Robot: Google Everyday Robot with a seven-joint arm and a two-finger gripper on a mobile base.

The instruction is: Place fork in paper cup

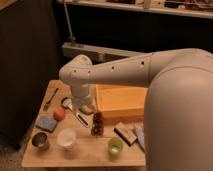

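Presently the gripper (pixel 86 107) hovers empty over the table (pixel 85 153), jaws apart, the fork (pixel 50 99) lying well aside.

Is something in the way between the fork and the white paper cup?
Yes: the orange ball sits between the fork and the paper cup. The gripper hangs beside the yellow box, apart from the fork.
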